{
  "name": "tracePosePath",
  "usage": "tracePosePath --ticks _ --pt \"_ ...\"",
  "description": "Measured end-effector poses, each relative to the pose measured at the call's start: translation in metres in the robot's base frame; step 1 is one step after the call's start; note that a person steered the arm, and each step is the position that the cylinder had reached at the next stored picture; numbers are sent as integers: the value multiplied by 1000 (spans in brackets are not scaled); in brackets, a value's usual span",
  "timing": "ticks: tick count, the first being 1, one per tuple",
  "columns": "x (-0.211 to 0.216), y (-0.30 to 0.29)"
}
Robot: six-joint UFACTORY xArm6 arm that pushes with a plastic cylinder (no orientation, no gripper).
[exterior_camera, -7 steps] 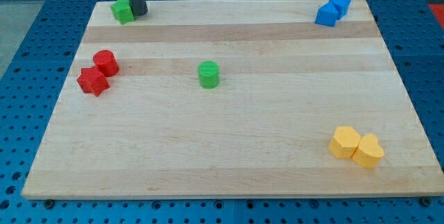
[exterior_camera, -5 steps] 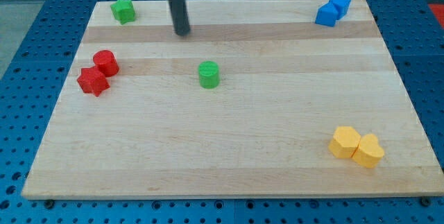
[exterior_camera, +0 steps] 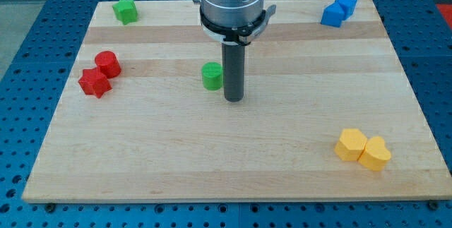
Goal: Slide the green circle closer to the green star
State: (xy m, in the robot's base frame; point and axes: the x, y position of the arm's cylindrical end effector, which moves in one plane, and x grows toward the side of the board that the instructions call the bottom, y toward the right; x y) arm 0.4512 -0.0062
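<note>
The green circle [exterior_camera: 210, 76] stands near the middle of the wooden board [exterior_camera: 233, 157]. The green star [exterior_camera: 126, 10] sits at the board's top left corner, far from the circle. My tip [exterior_camera: 234, 99] rests on the board just right of the green circle and slightly below it, very close to its right side; I cannot tell whether it touches. The rod and the arm's grey end rise above it toward the view's top.
A red circle [exterior_camera: 108, 63] and a red star [exterior_camera: 94, 82] sit together at the left edge. Two blue blocks [exterior_camera: 337, 10] sit at the top right corner. Two yellow blocks [exterior_camera: 362, 149] sit at the bottom right.
My tip has moved from beside the green star, rightward and down the board, to the right side of the green circle. No block has moved.
</note>
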Motion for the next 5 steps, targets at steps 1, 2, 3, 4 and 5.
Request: tracePosePath --ticks 1,2,3,4,5 --pt "-8 -10" --pt "-15 -21" --pt "-22 -32" --pt "-30 -38" --pt "-45 -41"
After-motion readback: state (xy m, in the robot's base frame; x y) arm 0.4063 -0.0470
